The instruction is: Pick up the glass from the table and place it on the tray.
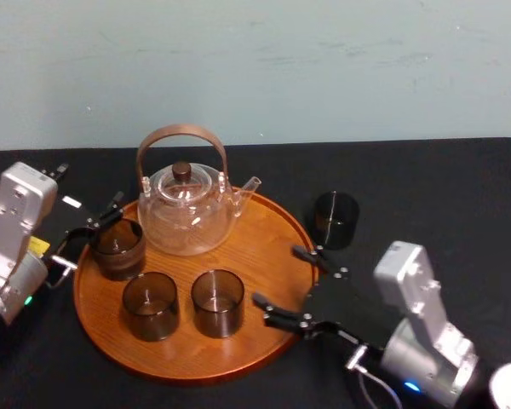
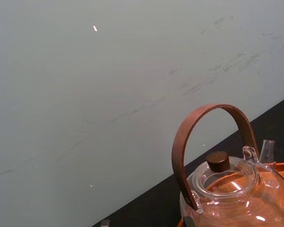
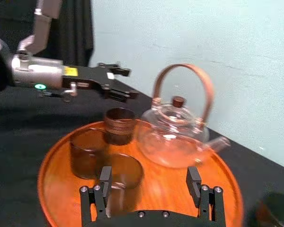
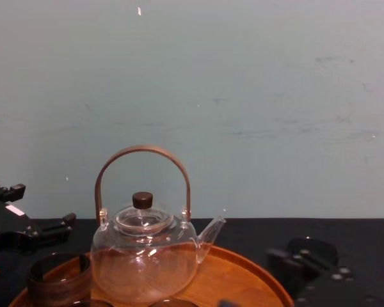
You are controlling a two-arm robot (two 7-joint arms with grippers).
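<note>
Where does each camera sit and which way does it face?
Head: above, looking down on the tray; left pincer and right pincer, both open.
Chest: low, facing teapot and wall; pincers at lower corners.
Left wrist: tilted up at teapot handle and wall.
Right wrist: across the tray toward the left pincer; own fingers in front.
Shared: every view has the teapot.

Teapot (image 1: 187,213), three glasses (image 1: 217,302) on tray (image 1: 268,247); fourth glass (image 1: 335,219) just right.

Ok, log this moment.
left gripper open | right gripper open over tray edge | one glass on table | three glasses on tray
</note>
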